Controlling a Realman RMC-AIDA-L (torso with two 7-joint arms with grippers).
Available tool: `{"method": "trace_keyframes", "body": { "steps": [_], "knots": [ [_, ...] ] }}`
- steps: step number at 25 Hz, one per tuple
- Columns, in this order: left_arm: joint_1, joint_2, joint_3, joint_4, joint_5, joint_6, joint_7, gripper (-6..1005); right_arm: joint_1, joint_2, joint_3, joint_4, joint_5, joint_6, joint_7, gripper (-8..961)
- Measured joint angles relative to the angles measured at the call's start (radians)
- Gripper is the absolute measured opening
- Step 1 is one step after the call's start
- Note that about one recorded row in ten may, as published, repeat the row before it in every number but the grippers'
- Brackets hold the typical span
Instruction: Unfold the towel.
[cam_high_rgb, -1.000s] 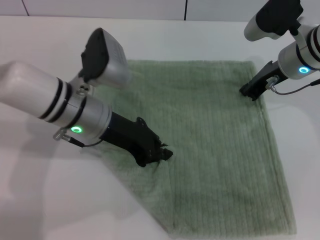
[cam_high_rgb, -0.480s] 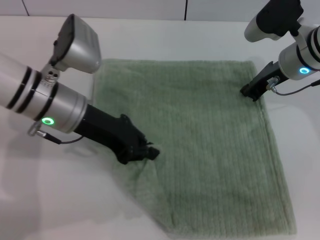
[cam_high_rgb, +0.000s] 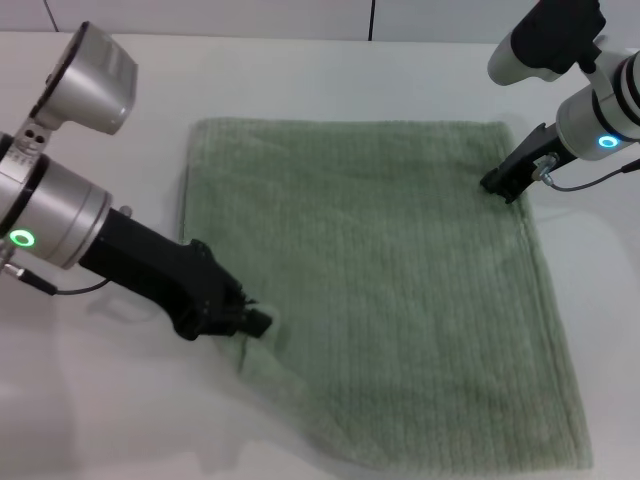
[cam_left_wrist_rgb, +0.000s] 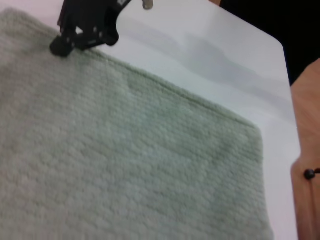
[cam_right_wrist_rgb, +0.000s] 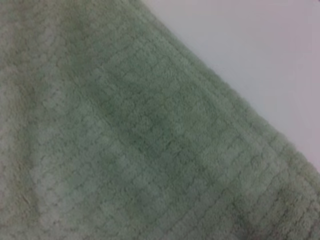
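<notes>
The pale sage-green towel lies spread almost flat on the white table. Only its near left corner is still bunched and drawn up. My left gripper is raised at that corner, shut on the towel's edge. My right gripper sits at the towel's far right corner, shut on the cloth there. It also shows in the left wrist view, at the hemmed edge of the towel. The right wrist view shows only ribbed towel and a strip of table.
White table surrounds the towel on all sides. The left wrist view shows the table's edge, with dark and brown floor beyond it. Nothing else lies on the table.
My left gripper has moved left and toward me, dragging the towel's near left part with it, so the left side has opened out. The right gripper has not moved.
</notes>
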Motion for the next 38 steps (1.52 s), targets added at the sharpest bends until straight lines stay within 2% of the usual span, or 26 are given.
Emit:
{"method": "trace_keyframes", "body": {
  "steps": [11, 23, 29, 32, 34, 35, 38],
  "knots": [
    [-0.004, 0.014, -0.068, 0.018, 0.041, 0.114, -0.01, 57, 0.0, 0.001, -0.002, 0.002, 0.0, -0.003, 0.0, 22],
    [-0.001, 0.015, -0.078, 0.021, 0.136, 0.119, -0.071, 65, 0.003, 0.001, -0.002, 0.001, -0.001, -0.003, 0.0, 24],
    [0.004, 0.013, -0.078, 0.024, 0.148, 0.122, -0.088, 259, 0.004, 0.0, -0.002, 0.001, -0.002, -0.003, 0.0, 25],
    [0.005, 0.013, -0.091, 0.031, 0.146, 0.12, -0.078, 401, 0.005, 0.0, -0.003, 0.001, -0.002, -0.004, 0.0, 26],
    [0.004, -0.003, -0.137, 0.048, 0.134, 0.086, -0.032, 495, 0.01, 0.0, -0.003, 0.001, -0.002, -0.005, 0.0, 26],
    [0.004, -0.003, -0.137, 0.048, 0.134, 0.086, -0.032, 516, 0.01, 0.0, -0.003, 0.001, -0.002, -0.005, 0.0, 26],
    [0.0, -0.034, -0.236, 0.05, 0.089, 0.009, 0.054, 578, 0.024, 0.0, -0.003, -0.003, -0.002, -0.008, 0.005, 27]
  ]
}}
